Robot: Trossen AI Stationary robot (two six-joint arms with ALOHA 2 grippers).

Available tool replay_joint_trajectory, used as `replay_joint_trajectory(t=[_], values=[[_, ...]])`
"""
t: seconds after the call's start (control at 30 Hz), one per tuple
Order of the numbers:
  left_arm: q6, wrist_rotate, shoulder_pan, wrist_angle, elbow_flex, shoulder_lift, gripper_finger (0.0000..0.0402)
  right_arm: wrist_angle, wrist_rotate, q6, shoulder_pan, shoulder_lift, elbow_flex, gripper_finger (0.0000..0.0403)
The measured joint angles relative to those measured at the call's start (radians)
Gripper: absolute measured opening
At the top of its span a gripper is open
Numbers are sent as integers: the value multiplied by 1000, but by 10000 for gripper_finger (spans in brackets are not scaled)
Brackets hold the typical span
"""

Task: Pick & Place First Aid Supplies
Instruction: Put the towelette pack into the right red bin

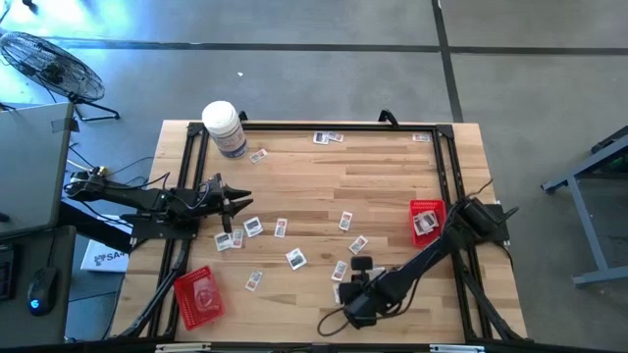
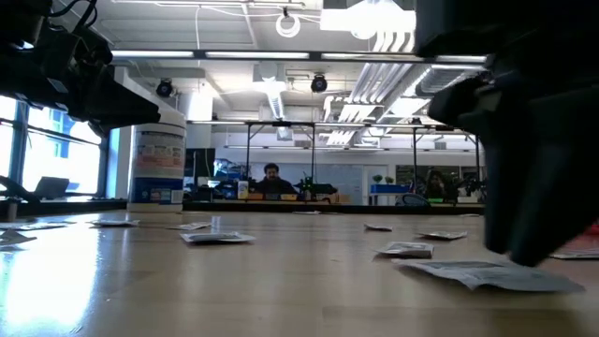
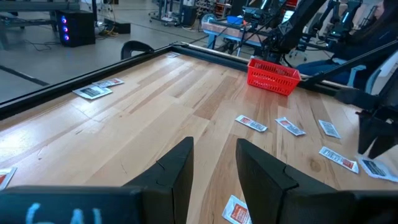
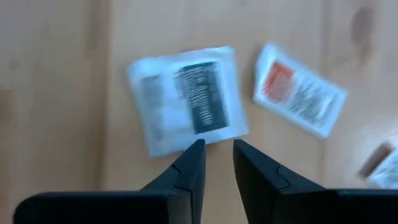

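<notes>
Several small white first aid packets lie flat and scattered on the wooden table (image 1: 392,186). My right gripper (image 4: 217,146) points steeply down near the table's front edge (image 1: 359,267). It is open by a narrow gap, with nothing between its fingers. A dark-printed packet (image 4: 186,99) lies just past its fingertips, and a red-printed packet (image 4: 298,96) lies beside that one. My left gripper (image 3: 214,165) waits at the table's left side (image 1: 235,201), open and held level above the wood. My right gripper's fingertips (image 4: 194,152) stand at one edge of the dark-printed packet (image 4: 205,138), coming from above at a slant. Whether they touch it, I cannot tell. The packet lies flat on the table.
A red tray (image 1: 425,221) holding packets stands at the right, and another red tray (image 1: 201,294) sits at the front left. A large white jar (image 1: 224,127) stands at the back left. A black frame (image 1: 324,126) rims the table. People sit in the room beyond.
</notes>
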Motion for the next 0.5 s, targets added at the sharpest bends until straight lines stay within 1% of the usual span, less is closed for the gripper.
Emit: replay_joint_trajectory(t=[0.17, 0.3, 0.4, 0.5], values=[[0, 0, 0, 0, 0, 0, 119, 4, 12, -62, -20, -22, 0, 76], [0, 0, 0, 0, 0, 0, 119, 30, 8, -93, 10, -55, 0, 76], [0, 0, 0, 0, 0, 0, 119, 95, 3, -129, 33, -54, 0, 77], [0, 0, 0, 0, 0, 0, 119, 199, -22, -175, 46, -31, 0, 89]])
